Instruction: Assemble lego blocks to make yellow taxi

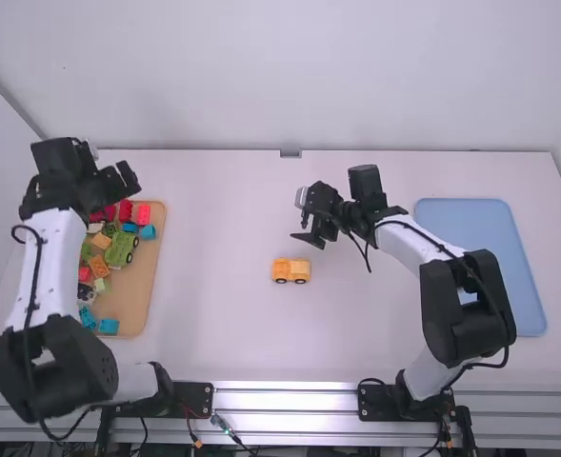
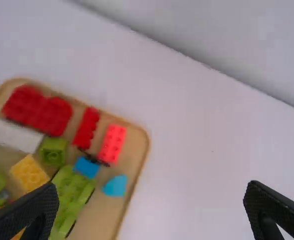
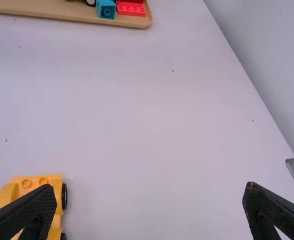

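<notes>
Left claw is held released, near the block tray; right claw is held released, yellow car seen near it on the desk.

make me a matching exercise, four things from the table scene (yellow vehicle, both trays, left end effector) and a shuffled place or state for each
Column 1
1. yellow vehicle
2. blue tray
3. tan tray
4. left end effector

Column 2
A. at the table's right side in the high view
B. open, close to the tan tray
C. between the two trays
D. holds blocks of several colours

Pairs: 1-C, 2-A, 3-D, 4-B
</notes>
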